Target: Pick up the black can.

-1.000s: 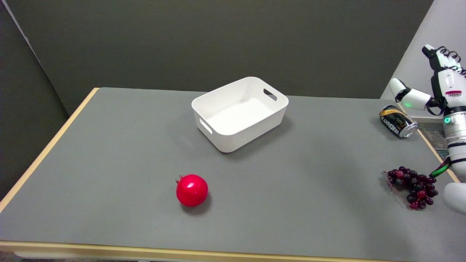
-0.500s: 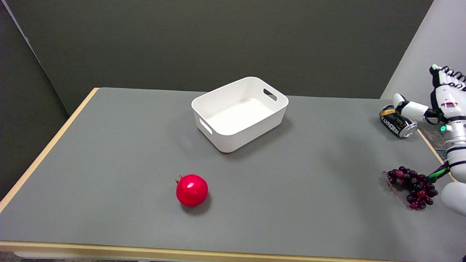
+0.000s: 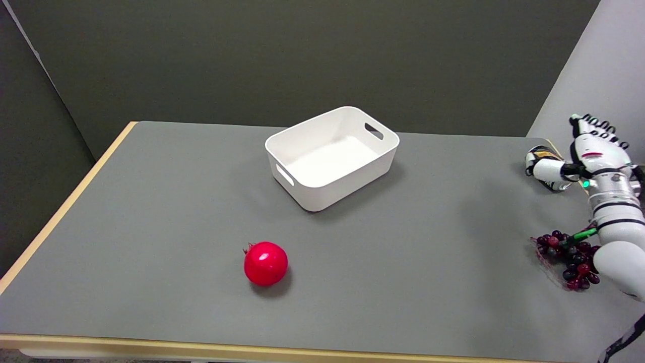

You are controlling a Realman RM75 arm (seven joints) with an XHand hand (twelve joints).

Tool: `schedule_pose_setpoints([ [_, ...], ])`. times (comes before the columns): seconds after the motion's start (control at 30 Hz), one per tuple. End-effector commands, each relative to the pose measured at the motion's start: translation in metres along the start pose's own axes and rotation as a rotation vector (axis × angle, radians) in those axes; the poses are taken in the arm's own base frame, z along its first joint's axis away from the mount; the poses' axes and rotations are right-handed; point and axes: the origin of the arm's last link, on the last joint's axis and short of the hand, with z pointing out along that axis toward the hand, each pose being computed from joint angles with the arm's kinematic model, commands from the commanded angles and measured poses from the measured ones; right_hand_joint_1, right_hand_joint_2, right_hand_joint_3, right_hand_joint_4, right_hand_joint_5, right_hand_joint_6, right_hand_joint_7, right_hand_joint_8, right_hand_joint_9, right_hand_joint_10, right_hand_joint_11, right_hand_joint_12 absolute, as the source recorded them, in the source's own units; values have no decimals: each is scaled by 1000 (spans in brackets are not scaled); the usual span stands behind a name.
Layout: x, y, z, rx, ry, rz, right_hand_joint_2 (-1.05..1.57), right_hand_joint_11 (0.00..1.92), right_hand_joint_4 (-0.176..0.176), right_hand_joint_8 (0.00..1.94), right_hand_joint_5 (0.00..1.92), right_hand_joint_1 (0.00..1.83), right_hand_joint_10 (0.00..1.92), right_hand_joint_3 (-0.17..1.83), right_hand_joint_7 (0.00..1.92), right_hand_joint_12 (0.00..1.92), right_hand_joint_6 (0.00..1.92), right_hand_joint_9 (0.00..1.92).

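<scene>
can: black can (image 3: 540,151) lies on its side at the desk's far right corner, close to the right edge; mostly hidden by the hand, only a dark end with a gold band and a bit of silver rim seen.
hand: right hand (image 3: 587,156) is laid over the can, thumb (image 3: 545,170) across the near side of it, other fingers behind it; the grasp is not closed.
handling (judged): thin metal, stiff enough but dentable; smooth and round, likely to roll or slip while lying flat; weight unknown, full or empty not shown.
grip spot (judged): the middle of the cylinder wall is to be taken, thumb opposite fingers, not the rims.
edges: right desk edge (image 3: 557,149) is just beside the can; a nudge rightward could send it off.
room: open grey desk (image 3: 433,242) to the left and straight up; grapes (image 3: 572,257) lie near the right edge under the forearm, to be avoided on withdrawal.
other: white bin (image 3: 302,194) and red pomegranate (image 3: 265,263) are well apart from the can, no obstruction.
</scene>
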Motion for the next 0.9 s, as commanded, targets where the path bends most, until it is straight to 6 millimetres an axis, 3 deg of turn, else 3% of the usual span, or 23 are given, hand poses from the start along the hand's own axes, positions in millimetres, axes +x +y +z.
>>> schedule_pose_setpoints([
  [0.03,-17,-25,15,4,-172,-62,586,-1,-176,20,42,542,-1,951,20,403,404,-1],
  [0.37,-6,-5,23,-63,-159,-50,590,-1,-176,51,53,548,5,953,17,434,425,-1],
  [0.5,-7,10,27,-112,-162,-40,609,-1,-176,195,49,332,6,829,-1,479,386,-1],
  [0.9,-12,27,33,-182,-180,-49,554,-1,-176,195,44,389,43,882,33,591,418,-1],
])
